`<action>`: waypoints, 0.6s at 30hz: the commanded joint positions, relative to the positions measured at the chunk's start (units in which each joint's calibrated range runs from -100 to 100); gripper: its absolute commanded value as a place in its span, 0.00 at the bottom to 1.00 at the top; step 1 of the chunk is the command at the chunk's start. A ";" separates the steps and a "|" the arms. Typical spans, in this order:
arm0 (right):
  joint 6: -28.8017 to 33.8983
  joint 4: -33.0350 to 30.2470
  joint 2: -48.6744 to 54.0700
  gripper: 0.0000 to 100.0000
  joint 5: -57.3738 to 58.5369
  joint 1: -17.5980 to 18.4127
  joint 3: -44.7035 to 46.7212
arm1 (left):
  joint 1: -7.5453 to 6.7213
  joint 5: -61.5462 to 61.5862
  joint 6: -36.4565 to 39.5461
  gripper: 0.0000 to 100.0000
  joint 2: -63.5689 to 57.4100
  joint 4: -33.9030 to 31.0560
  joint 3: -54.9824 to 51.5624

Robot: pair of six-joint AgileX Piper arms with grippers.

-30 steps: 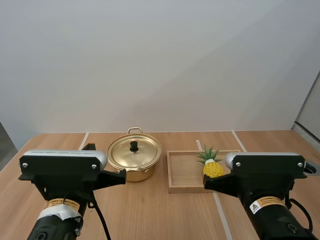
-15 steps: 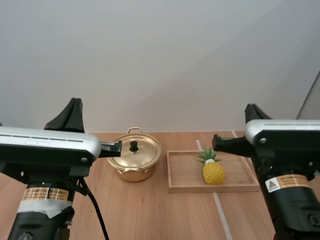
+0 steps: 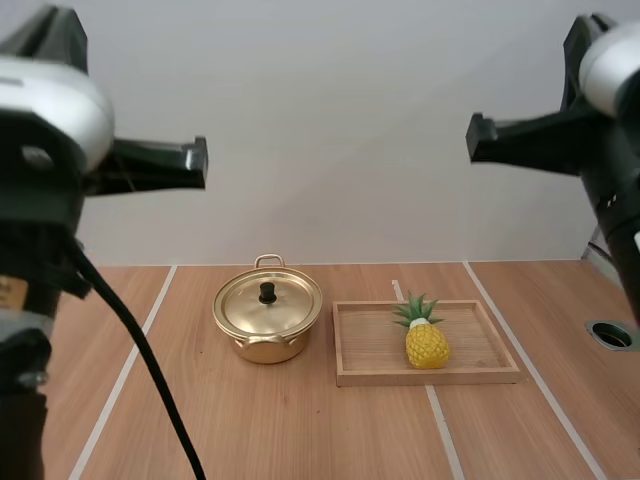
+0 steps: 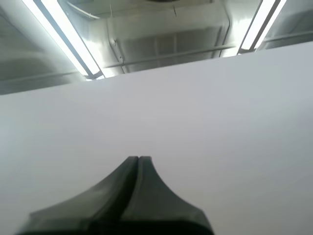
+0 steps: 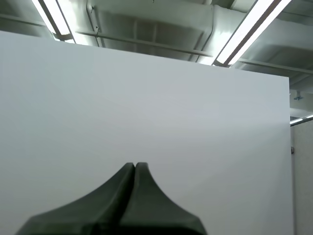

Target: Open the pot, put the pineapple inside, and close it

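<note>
A golden pot [image 3: 267,318] with its lid [image 3: 268,303] on, black knob up, stands mid-table. To its right a yellow pineapple [image 3: 425,337] with green leaves rests on its side in a wooden tray [image 3: 484,372]. My left gripper [image 3: 196,160] hangs high above the table, left of the pot and far from it. My right gripper [image 3: 473,135] is just as high, above the tray's right half. In the wrist views the left gripper [image 4: 138,159] and the right gripper [image 5: 135,165] each show as one dark wedge against a white wall, shut on nothing.
The wooden table [image 3: 300,430] carries pale stripes running front to back. A round hole [image 3: 611,334] sits near its right edge. Bare tabletop lies in front of the pot and the tray.
Both arms have risen steadily from low over the table's front to high above it, and their grippers now point at the wall. Pot, tray and pineapple have not moved.
</note>
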State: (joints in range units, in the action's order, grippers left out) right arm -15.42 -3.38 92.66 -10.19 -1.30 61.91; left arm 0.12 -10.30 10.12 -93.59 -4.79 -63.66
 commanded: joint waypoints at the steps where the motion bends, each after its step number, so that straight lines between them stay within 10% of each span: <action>1: -0.64 -0.36 -4.00 0.00 -0.25 -0.23 -6.96 | -0.23 0.44 0.55 0.00 3.89 -0.14 7.07; 18: -0.64 -0.36 -19.39 0.00 13.70 -0.23 -24.95 | -0.01 6.82 0.55 0.00 23.57 -0.14 25.66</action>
State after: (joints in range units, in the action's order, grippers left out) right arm -15.52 -3.50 74.46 3.33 -1.30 37.59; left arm 0.12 -5.46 10.12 -72.47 -4.79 -39.54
